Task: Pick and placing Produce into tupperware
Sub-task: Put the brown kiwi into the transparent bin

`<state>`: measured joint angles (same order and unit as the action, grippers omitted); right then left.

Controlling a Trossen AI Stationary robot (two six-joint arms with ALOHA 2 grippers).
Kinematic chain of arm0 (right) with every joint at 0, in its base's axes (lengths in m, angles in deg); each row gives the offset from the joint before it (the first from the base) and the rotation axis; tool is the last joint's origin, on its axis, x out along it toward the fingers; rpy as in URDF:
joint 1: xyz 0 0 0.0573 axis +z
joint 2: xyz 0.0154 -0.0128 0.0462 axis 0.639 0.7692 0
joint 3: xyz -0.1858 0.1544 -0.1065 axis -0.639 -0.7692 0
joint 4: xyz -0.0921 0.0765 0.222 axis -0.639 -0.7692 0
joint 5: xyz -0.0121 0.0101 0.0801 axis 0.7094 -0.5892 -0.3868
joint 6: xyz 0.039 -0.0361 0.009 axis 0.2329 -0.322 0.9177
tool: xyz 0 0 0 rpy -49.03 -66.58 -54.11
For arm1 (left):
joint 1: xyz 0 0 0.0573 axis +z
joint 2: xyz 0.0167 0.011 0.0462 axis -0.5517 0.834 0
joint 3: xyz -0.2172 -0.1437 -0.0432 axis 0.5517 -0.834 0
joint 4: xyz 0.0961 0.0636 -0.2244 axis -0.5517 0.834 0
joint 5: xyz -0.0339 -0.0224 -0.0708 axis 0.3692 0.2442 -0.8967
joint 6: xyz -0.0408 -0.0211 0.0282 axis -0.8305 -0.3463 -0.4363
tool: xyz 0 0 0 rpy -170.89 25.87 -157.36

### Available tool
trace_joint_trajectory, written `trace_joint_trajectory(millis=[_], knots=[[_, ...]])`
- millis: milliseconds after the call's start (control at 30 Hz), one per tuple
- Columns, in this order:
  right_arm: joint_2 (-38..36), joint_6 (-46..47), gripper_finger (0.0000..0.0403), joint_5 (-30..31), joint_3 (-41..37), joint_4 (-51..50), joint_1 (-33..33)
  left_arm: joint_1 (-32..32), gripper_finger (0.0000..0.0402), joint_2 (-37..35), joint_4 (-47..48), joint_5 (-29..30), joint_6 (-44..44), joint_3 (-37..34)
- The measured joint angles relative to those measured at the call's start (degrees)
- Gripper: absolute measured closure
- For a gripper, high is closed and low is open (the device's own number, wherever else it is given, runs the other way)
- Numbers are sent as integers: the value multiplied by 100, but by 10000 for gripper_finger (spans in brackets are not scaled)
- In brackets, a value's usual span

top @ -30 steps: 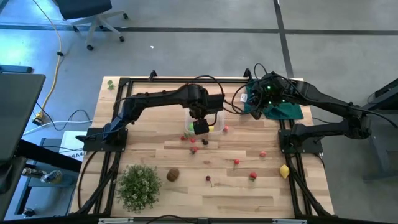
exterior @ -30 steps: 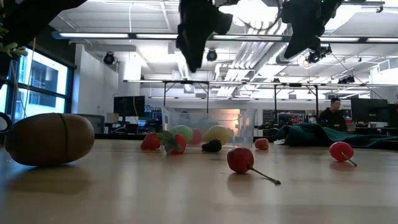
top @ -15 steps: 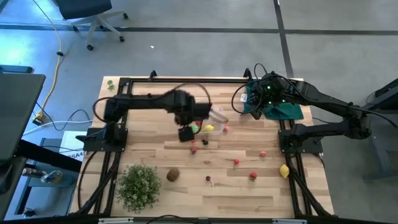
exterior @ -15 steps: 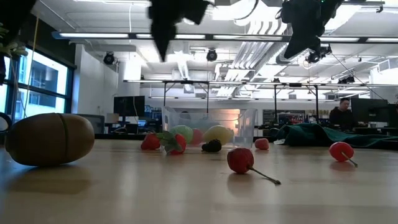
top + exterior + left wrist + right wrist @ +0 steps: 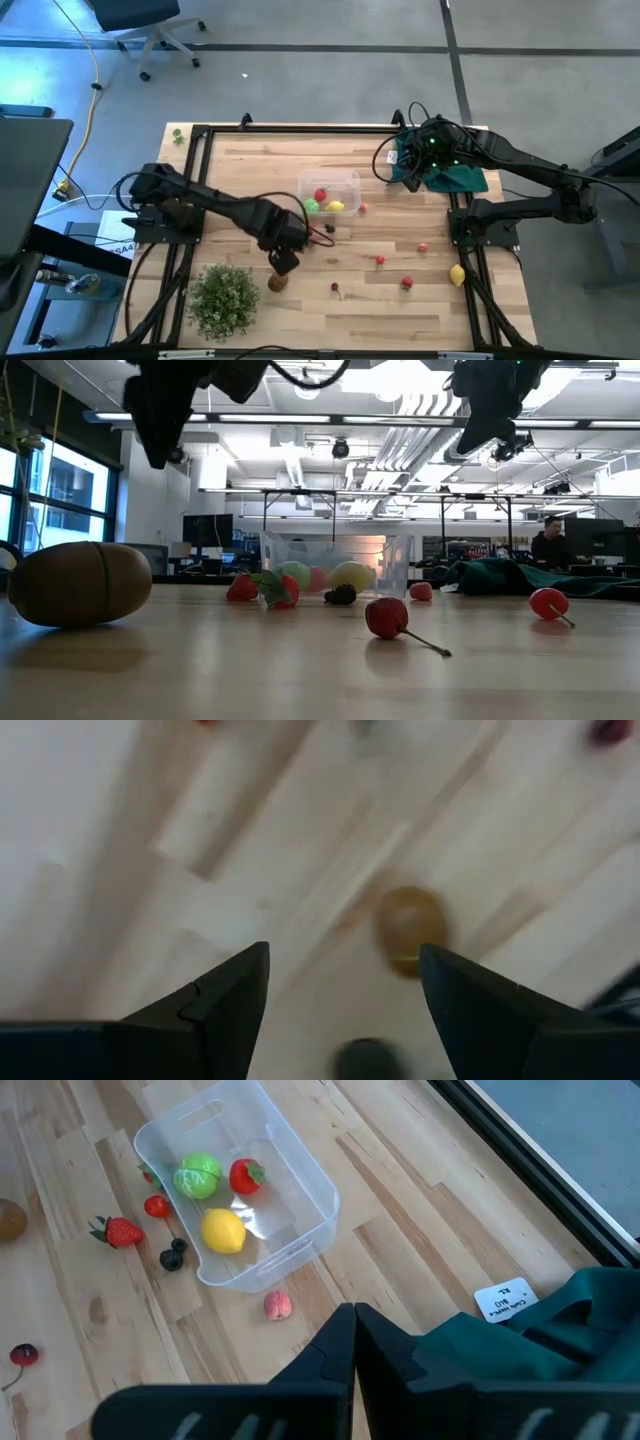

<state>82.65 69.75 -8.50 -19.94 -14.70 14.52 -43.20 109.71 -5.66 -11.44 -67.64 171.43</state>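
Observation:
The clear tupperware stands mid-table, a green ball, a strawberry and a lemon lying inside. My left gripper hangs open and empty, pointing down, well above the brown kiwi. In the left wrist view the kiwi lies on the wood ahead of the spread fingers. My right gripper waits shut at the far right, over the dark green cloth. Small red fruits and a second lemon lie loose on the near right.
A bushy green plant stands at the near left, close beside the kiwi. A strawberry, a dark berry and a pink fruit lie near the tub. Bare wood stretches along the far left.
My left gripper has swung from above the tupperware toward the table's near left, sinking a little and rolling about its own axis, and now hangs over the kiwi. Its fingers have stayed open. No fruit has moved.

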Motion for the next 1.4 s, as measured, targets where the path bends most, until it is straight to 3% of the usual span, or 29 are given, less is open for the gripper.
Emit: trace_joint_trajectory(millis=[267, 400, 800, 1400], knots=[[-1, 0, 402, 0, 0, 1, -2, -569, 153, 354, -527, -91, -1913, -12], [0, 0, 402, 0, 0, 5, -1, -750, 153, 558, -678, -383, -2468, -12], [0, 0, 402, 1, 0, 8, -2, -831, 153, 998, -719, -324, -2710, -13], [1, 0, 402, 2, 0, 3, -1, -831, 153, 1445, -791, -405, -2361, -20]])
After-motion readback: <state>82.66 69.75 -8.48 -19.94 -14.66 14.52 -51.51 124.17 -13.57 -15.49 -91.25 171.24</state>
